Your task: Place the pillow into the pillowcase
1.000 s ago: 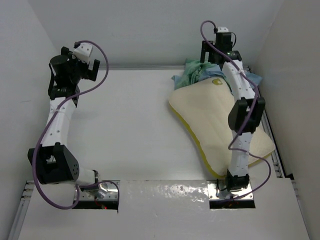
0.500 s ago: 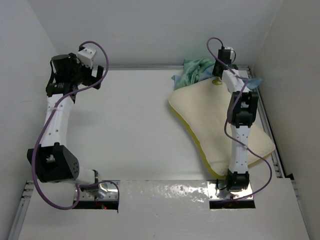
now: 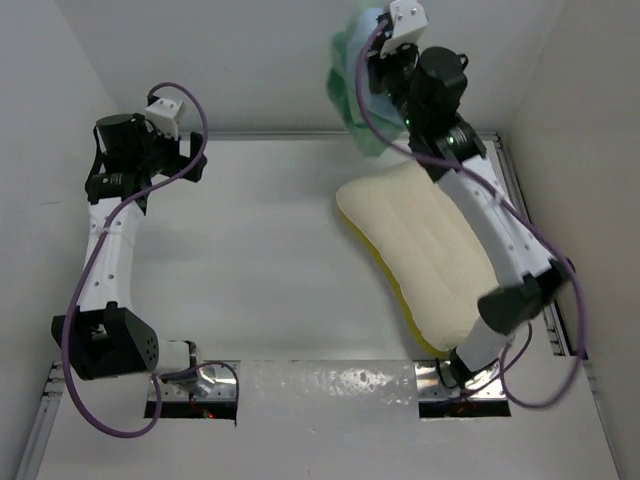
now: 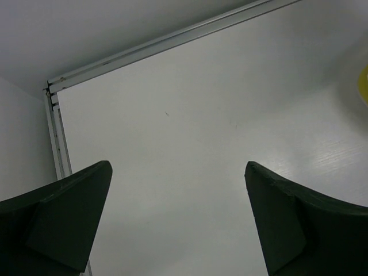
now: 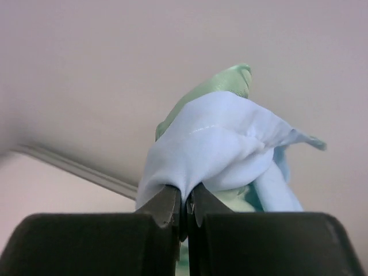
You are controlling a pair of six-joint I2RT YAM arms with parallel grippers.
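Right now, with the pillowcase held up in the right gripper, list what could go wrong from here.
1. The right gripper pinches only a small fold of the pillowcase; it may slip free.
2. The cloth hangs bunched, its opening not visible, so both layers may be pinched shut.
3. The left gripper stands open far from the cloth, so nothing backs up that hold.

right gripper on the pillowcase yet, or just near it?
Touching. The right wrist view shows the right gripper with jaws shut on a fold of the pillowcase, blue cloth pinched between the tips.
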